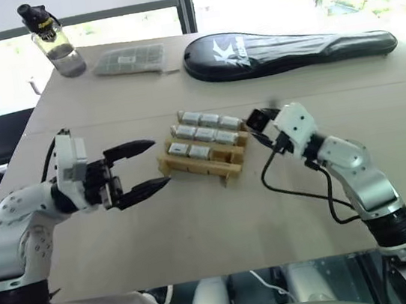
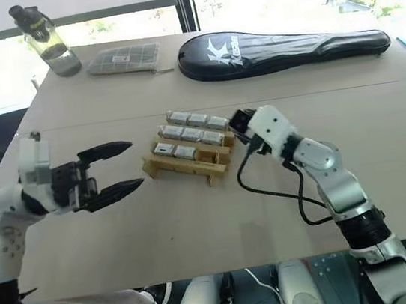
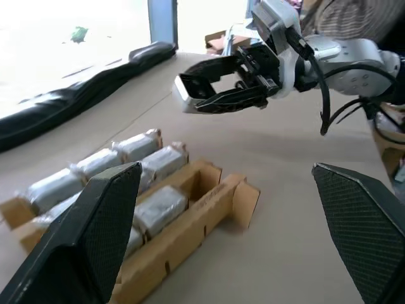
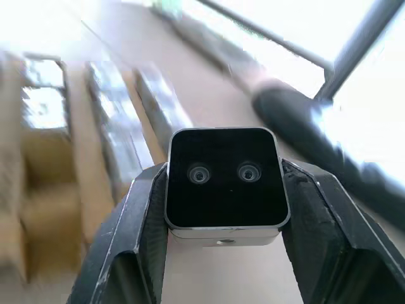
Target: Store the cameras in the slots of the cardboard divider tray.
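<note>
**Q:** Left eye view first: how far along is the job?

**A:** Nearly finished, as I judge it. The cardboard divider tray [image 1: 196, 169] sits mid-table with eight cameras [image 1: 204, 133] lying in its slots: three in the back row, three in the middle row and two in the front row. One slot [image 3: 205, 180], at the right end of the front row, is empty.

**Q:** Where are the grippers?

**A:** Just left of the tray, the left gripper [image 1: 159, 162] hangs level with its jaws wide apart and nothing between them, its tips pointing at the tray's left end. Just right of the tray, the right gripper [image 1: 259, 123] is clamped on the ninth camera [image 4: 223, 180], lifted off the table. The right wrist view shows its black face with two small lenses between the fingers.

**Q:** What is left to do?

**A:** By my reading, only to set the held camera into the empty front-right slot and let go.

**Q:** Anything else on the table?

**A:** Well behind the tray, going left to right, there is one clear bottle [image 1: 51, 39], one flat gridded pouch [image 1: 129, 59] and one long black racket case [image 1: 287, 48]. No loose cameras lie around the tray.
</note>
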`<state>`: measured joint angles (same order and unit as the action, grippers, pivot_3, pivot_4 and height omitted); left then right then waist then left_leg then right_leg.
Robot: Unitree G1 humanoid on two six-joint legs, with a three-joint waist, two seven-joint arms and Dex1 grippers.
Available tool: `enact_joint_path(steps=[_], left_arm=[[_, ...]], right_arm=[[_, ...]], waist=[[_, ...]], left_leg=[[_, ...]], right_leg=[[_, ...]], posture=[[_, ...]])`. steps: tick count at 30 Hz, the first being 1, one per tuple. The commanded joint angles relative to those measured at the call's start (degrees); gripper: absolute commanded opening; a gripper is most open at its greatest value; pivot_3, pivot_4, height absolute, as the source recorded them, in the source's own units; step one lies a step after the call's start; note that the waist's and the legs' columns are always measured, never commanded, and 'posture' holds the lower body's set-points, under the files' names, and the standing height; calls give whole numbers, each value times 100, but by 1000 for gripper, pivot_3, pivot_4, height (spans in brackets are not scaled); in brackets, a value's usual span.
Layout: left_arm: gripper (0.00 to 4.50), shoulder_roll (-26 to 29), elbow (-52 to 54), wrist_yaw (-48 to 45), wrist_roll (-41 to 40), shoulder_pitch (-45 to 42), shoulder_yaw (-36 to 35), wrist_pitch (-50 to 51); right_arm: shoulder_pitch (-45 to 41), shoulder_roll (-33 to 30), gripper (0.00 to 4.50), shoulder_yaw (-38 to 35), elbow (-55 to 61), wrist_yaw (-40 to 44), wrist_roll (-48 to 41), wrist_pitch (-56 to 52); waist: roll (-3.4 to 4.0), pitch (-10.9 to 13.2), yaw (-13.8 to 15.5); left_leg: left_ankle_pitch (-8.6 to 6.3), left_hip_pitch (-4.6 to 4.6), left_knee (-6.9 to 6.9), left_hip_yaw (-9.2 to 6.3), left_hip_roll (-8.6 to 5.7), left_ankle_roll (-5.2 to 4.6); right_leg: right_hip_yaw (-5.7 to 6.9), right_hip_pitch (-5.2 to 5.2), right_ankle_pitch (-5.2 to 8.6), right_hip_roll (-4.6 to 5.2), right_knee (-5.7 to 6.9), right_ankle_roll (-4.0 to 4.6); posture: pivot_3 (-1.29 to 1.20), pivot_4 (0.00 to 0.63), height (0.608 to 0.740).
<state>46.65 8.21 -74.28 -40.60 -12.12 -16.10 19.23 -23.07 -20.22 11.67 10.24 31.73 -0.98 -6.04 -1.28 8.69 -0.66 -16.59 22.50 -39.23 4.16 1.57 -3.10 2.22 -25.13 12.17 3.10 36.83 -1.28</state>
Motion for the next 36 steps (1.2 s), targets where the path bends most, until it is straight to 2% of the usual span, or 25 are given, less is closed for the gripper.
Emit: enact_joint_path(steps=[1,4,8,16,29,32,36], left_arm=[[4500,-250,-478,-38,131,-850,412,-70],[4500,-575,-1113,-45,420,-1656,802,-210],[4500,-747,-1809,-194,798,-2295,1154,-301],[4500,-758,-2520,-827,1148,-2947,1672,-76],[4500,-922,-2602,-1110,1158,-3078,1825,432],[3717,-926,-2578,-1142,1159,-3062,1801,481],[1910,-958,-2580,-1135,1141,-3093,1749,515]], right_arm=[[-270,-189,1944,375,-8,-42,767,1050],[-493,-269,1944,840,-262,-204,1570,1819],[-658,-347,1944,1200,-546,-439,2342,2496],[-805,-120,1944,1295,-676,-547,2797,2670],[-1037,-6,1944,1360,-768,-656,3083,3259],[-1030,39,1944,1413,-769,-613,3077,3294],[-1026,66,1944,1469,-785,-581,3047,3326]], waist=[[-1,-1,29],[-7,-2,39],[-7,-2,-18],[-7,-1,-14],[-7,-1,-18],[-7,-1,-15],[-7,-1,-5]], left_leg=[[0,3,-2,-1,-4,0],[0,10,-16,-5,-19,-2],[0,9,-14,-2,-27,-1],[1,14,-8,-6,-21,0],[1,16,-12,-8,-17,-1],[1,16,-12,-8,-14,0],[1,16,-15,-7,-13,-1]], right_leg=[[1,1,0,3,-2,0],[5,2,0,6,-3,0],[0,0,-1,3,-1,-1],[6,-8,-1,-2,4,-2],[5,-7,-1,0,5,-2],[5,-7,-1,0,7,-2],[4,-6,-1,2,8,-2]], posture=[[0,150,740],[0,150,740],[0,150,740],[0,150,740],[0,150,740],[0,150,740],[0,150,740]])
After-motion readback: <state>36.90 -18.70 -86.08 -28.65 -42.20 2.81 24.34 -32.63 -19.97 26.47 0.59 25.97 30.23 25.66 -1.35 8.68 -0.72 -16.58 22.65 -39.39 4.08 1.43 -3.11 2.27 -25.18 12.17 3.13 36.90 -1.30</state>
